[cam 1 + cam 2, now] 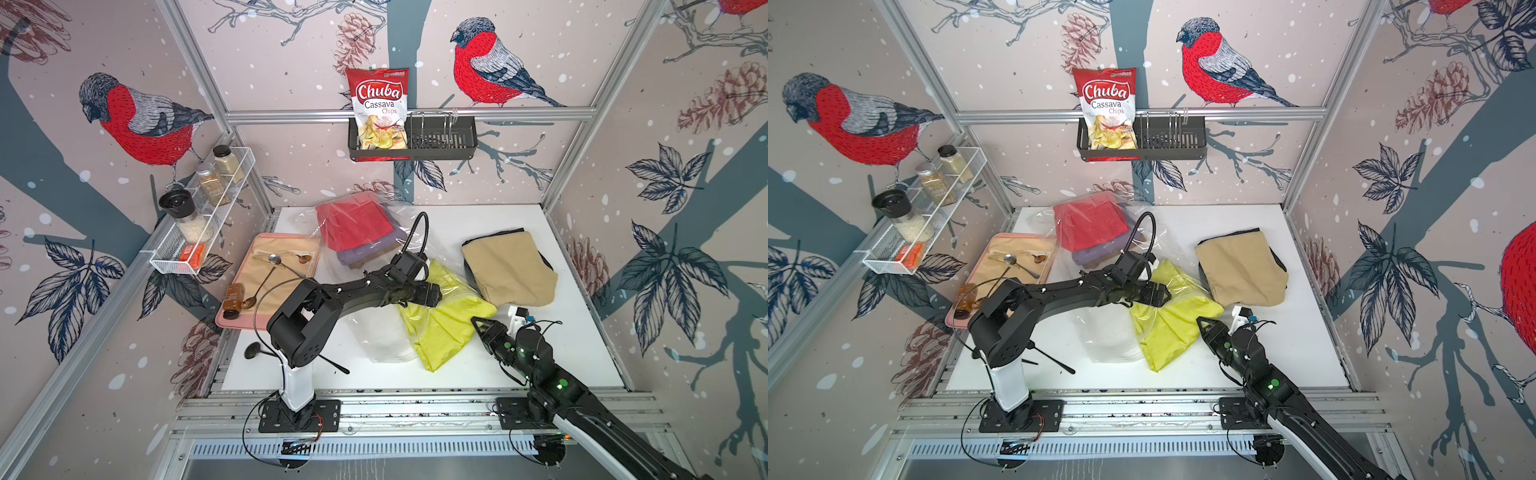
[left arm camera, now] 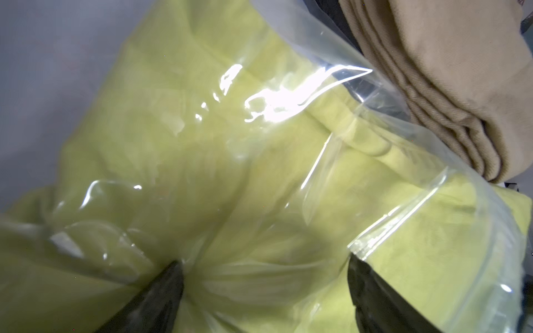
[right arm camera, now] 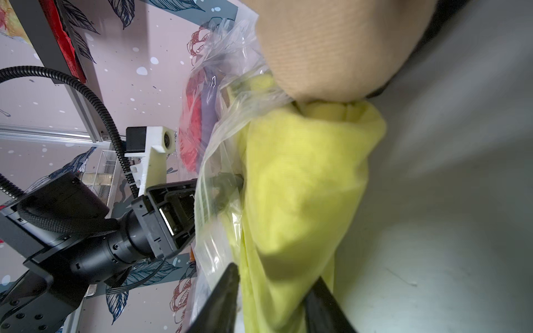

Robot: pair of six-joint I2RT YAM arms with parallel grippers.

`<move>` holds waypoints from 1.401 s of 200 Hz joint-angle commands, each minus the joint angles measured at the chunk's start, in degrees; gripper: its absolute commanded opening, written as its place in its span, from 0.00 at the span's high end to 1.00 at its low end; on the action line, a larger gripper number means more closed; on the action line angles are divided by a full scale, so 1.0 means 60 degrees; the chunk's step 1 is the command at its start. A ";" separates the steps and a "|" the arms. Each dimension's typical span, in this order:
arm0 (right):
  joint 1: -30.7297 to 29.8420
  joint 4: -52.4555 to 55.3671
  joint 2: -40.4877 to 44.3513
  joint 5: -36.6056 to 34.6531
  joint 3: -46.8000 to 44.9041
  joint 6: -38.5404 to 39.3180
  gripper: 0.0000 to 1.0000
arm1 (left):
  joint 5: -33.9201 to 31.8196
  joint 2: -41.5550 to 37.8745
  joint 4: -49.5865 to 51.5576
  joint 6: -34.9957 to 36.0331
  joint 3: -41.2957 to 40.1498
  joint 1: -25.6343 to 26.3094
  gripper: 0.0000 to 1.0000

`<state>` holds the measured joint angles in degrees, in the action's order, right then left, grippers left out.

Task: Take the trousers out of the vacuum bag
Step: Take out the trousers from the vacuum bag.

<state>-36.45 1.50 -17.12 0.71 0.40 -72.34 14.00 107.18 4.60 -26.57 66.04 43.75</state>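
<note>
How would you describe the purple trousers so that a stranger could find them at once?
Start at the white table, then look to the clear vacuum bag beside the pink tray. Three folded pairs lie stacked in its far end; the purple trousers are the middle pair, under the red trousers, the only violet cloth there.

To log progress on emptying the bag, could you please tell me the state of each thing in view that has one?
Bag: open, crumpled.
Yellow trousers: partly out of the bag's mouth.
Purple trousers: inside the bag.
Red trousers: inside the bag, on the purple trousers.
Brown trousers: inside the bag, under the purple trousers.
Black trousers: out, mostly covered.
Tan trousers: out, folded on the black trousers.
Left gripper: open, at the bag's mouth.
Right gripper: open, at the yellow trousers.
</note>
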 commanded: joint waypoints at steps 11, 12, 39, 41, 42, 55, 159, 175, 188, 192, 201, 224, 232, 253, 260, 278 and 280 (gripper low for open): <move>0.0123 0.1275 -0.0423 0.0598 -0.0156 0.0204 0.34 | -0.0100 0.0228 0.0042 0.0016 -0.0062 0.0000 0.09; 0.0125 0.1252 -0.0447 0.0613 -0.0163 0.0205 0.33 | -0.0096 0.0228 0.0040 0.0010 -0.0063 0.0002 0.09; 0.0171 0.1041 -0.1122 0.0760 -0.0074 0.0226 0.17 | -0.0077 0.0128 0.0024 -0.0041 -0.0064 0.0004 0.09; 0.0171 0.1040 -0.1179 0.0760 -0.0069 0.0245 0.16 | -0.0077 0.0108 0.0035 -0.0040 -0.0064 0.0004 0.09; 0.0171 0.1032 -0.1221 0.0760 -0.0061 0.0245 0.16 | -0.0077 0.0102 0.0037 -0.0047 -0.0057 -0.0004 0.09; 0.0160 0.0927 -0.1657 0.0810 0.0016 0.0299 0.12 | -0.0081 -0.0024 0.0090 -0.0056 -0.0058 -0.0002 0.09; -0.0136 -0.2217 -0.4116 0.1610 -0.0010 0.0352 0.20 | -0.1604 -0.2481 0.1679 0.1288 -0.0248 0.0827 0.03; -0.0151 -0.2352 -0.4379 0.1654 0.0006 0.0380 0.21 | -0.2457 -0.2455 0.2079 0.1379 -0.0222 0.1312 0.03; -0.0151 -0.2462 -0.4493 0.1683 -0.0009 0.0381 0.22 | -0.2890 -0.2453 0.2095 0.1427 -0.0304 0.1636 0.03; -0.0151 -0.2489 -0.4510 0.1697 -0.0020 0.0381 0.22 | -0.2999 -0.2432 0.2077 0.1453 -0.0324 0.1722 0.03; -0.0151 -0.2532 -0.4543 0.1724 -0.0038 0.0353 0.22 | -0.3261 -0.2299 0.2135 0.1526 -0.0249 0.1948 0.03; -0.0166 -0.2532 -0.4535 0.1742 -0.0061 0.0344 0.23 | -0.4437 -0.1699 0.2565 0.1519 0.0189 0.2370 0.03; -0.0162 -0.2509 -0.4508 0.1756 -0.0067 0.0337 0.23 | -0.4972 -0.1458 0.2763 0.1471 0.0345 0.2458 0.03; -0.0164 -0.2447 -0.4418 0.1758 -0.0118 0.0288 0.23 | -0.5460 -0.0947 0.3197 0.1505 0.0847 0.2662 0.05; -0.0165 -0.2492 -0.4375 0.1744 -0.0186 0.0239 0.23 | -0.5556 -0.0832 0.3272 0.1505 0.0985 0.2722 0.08; -0.0166 -0.2676 -0.4243 0.1767 -0.0314 0.0085 0.24 | -0.6115 -0.0612 0.3646 0.1341 0.1318 0.2743 0.23; -0.0173 -0.2698 -0.4219 0.1781 -0.0327 0.0069 0.24 | -0.6201 -0.0619 0.3694 0.1323 0.1362 0.2743 0.26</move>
<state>-37.34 -15.99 -43.18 10.26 0.23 -70.65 -15.79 102.39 22.24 -18.06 71.88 59.81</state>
